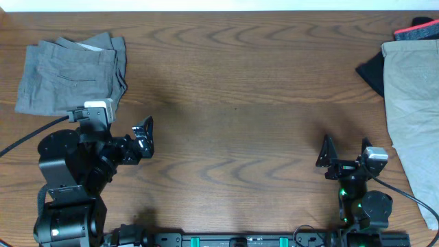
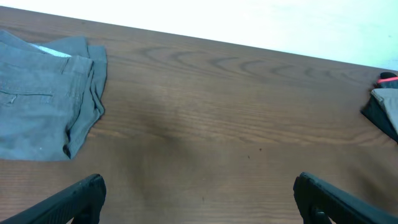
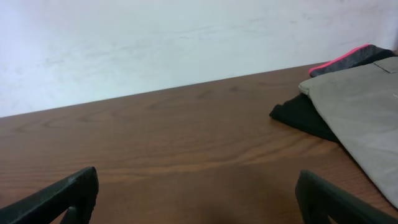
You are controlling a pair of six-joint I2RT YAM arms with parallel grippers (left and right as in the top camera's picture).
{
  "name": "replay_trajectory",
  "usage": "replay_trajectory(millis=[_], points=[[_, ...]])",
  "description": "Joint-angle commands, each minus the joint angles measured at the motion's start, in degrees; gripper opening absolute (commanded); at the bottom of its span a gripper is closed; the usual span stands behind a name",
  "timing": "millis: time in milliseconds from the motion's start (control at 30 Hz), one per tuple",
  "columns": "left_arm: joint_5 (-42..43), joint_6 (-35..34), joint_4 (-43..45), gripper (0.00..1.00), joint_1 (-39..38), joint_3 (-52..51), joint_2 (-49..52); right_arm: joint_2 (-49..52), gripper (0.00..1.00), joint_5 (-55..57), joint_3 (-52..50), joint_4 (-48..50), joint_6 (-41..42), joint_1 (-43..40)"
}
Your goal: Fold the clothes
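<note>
Hovering: left gripper, right gripper both spread wide, empty; grey shorts folded far-left, tan garment far-right.

The brown wooden table has folded grey shorts lying at its far left corner. At the right edge a tan garment lies flat, partly over a black cloth. Behind them sits a dark cloth with a pink edge.
</note>
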Motion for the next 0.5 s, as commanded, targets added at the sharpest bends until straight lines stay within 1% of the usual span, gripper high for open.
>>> replay_trajectory(millis=[0, 433, 467], points=[[-0.46, -0.7, 0.24, 0.98, -0.24, -0.15, 0.07, -0.48, 0.99, 0.46, -0.17, -0.17, -0.83, -0.61], [-0.42, -0.74, -0.44, 0.98, -0.24, -0.15, 0.04, -0.48, 0.99, 0.46, -0.17, -0.2, -0.81, -0.61], [0.87, -2.34, -1.09, 0.98, -0.24, -0.17, 0.07, -0.48, 0.99, 0.44, -0.17, -0.2, -0.81, -0.61]])
